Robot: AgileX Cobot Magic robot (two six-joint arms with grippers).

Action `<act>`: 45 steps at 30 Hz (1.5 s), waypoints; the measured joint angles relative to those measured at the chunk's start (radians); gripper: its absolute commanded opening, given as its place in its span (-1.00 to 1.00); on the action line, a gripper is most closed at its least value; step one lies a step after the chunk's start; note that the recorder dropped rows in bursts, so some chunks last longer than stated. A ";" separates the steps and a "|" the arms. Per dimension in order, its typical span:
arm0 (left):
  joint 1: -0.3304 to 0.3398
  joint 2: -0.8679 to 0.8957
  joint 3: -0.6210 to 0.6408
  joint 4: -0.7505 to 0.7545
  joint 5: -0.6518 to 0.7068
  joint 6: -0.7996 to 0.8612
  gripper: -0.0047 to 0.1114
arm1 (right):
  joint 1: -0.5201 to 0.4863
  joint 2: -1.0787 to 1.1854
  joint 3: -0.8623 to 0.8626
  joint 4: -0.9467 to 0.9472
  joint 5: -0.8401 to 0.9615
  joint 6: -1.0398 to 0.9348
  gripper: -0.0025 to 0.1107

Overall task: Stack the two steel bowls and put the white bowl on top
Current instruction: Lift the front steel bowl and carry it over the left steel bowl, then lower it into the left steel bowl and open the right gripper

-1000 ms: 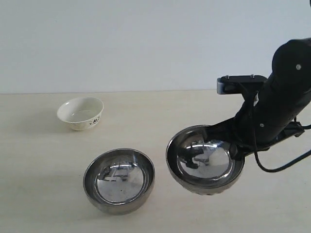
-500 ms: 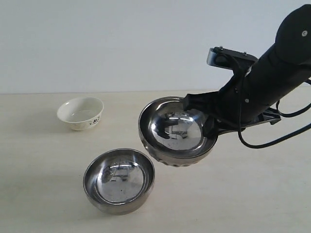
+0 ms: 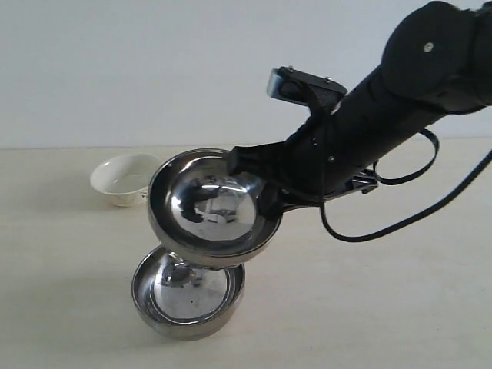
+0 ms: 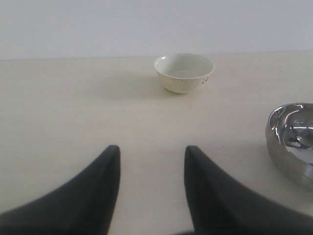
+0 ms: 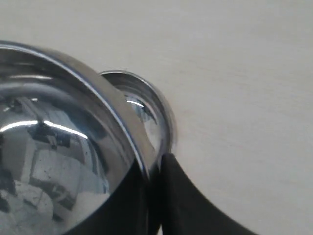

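Your widest surface is the pale table (image 3: 400, 307), and everything else sits on or above it. Across it from the right reaches the black right arm (image 3: 400, 92), a cable looping under it. Its right gripper (image 5: 154, 164) is clamped on the rim of the first steel bowl (image 3: 211, 204), with one finger inside the rim and one outside. That bowl is off the table and tilted, so its mirror-like inside faces the exterior camera.

Directly under it, the second steel bowl (image 3: 188, 296) rests upright on the table. The lifted bowl covers its far rim in the exterior view, and you cannot tell whether the two touch. The right wrist view shows the lower rim (image 5: 146, 107) just past the held one.

The white bowl (image 3: 119, 178) stands upright and apart, behind and to the left of the steel pair, dark pattern on its side.

Your left gripper (image 4: 151, 149) hangs over bare table with its fingers spread and nothing between them, the white bowl well ahead of it.
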 measured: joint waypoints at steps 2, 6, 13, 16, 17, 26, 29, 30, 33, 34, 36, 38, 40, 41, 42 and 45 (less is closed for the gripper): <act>0.000 0.000 0.000 0.000 0.000 0.000 -0.22 | 0.025 0.032 -0.033 0.002 0.005 0.006 -0.96; 0.000 0.000 0.000 0.000 0.000 0.000 -0.22 | 0.048 0.097 -0.071 0.002 0.011 0.011 -0.96; 0.000 0.000 0.000 0.000 0.000 0.000 -0.22 | 0.067 0.234 -0.079 -0.002 -0.010 0.011 -0.96; 0.000 0.000 0.000 0.000 0.000 0.000 -0.22 | 0.072 0.263 -0.079 -0.002 -0.016 0.013 -0.96; 0.000 0.000 0.000 0.000 0.000 0.000 -0.22 | 0.072 0.267 -0.079 -0.004 -0.020 0.015 -0.96; 0.000 0.000 0.000 0.000 0.000 0.000 -0.22 | 0.072 0.269 -0.081 -0.013 -0.022 0.015 -0.96; 0.000 0.000 0.000 0.000 0.000 0.000 -0.22 | 0.072 0.269 -0.081 -0.033 -0.020 0.027 -0.96; 0.000 0.000 0.000 0.000 0.000 0.000 -0.22 | 0.072 0.269 -0.081 -0.047 -0.017 0.036 -0.96; 0.000 0.000 0.000 0.000 0.000 0.000 -0.22 | 0.072 0.269 -0.081 -0.097 -0.008 0.065 -0.96; 0.000 0.000 0.000 0.000 0.000 0.000 -0.22 | 0.072 0.269 -0.081 -0.110 -0.005 0.076 -0.96; 0.000 0.000 0.000 0.000 0.000 0.000 -0.22 | 0.072 0.269 -0.081 -0.116 -0.004 0.086 -0.96; 0.000 0.000 0.000 0.000 0.000 0.000 -0.22 | 0.072 0.269 -0.081 -0.119 -0.002 0.091 -0.96; 0.000 0.000 0.000 0.000 0.000 0.000 -0.22 | 0.072 0.269 -0.081 -0.119 -0.002 0.091 -0.96; 0.000 0.000 0.000 0.000 0.000 0.000 -0.22 | 0.072 0.269 -0.081 -0.119 -0.002 0.091 -0.96; 0.000 0.000 0.000 0.000 0.000 0.000 -0.22 | 0.072 0.269 -0.081 -0.119 -0.002 0.091 -0.96; 0.000 0.000 0.000 0.000 0.000 0.000 -0.22 | 0.072 0.269 -0.081 -0.121 0.001 0.095 -0.96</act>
